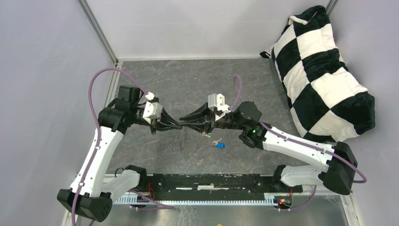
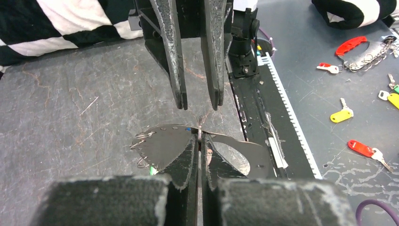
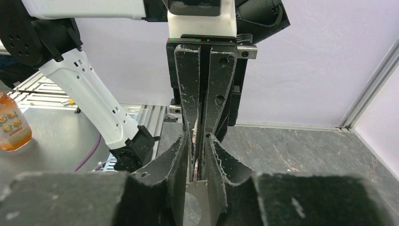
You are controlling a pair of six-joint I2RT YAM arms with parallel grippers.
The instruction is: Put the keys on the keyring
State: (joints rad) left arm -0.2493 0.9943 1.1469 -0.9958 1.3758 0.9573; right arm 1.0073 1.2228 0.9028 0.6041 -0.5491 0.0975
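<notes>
Between L hand (image 1: 180, 126) & R hand (image 1: 189, 123), keyring (image 1: 182, 140) edge-on, barely visible.

White arms (image 1: 96, 155), black joints (image 1: 247, 113), purple cables (image 1: 101, 75)

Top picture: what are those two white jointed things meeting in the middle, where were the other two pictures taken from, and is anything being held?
They are two robot arms bolted to the near edge of a table, seen by a camera above them. The other two pictures come from a small camera on each wrist, looking along that arm's own fingers. The left arm's fingers are pinched shut on a thin metal loop, apparently the keyring, which hangs below them. The right arm's fingers face them, slightly apart, holding nothing that I can see. A blue-headed key lies on the table nearby, and a checkered pillow sits at the right side.
</notes>
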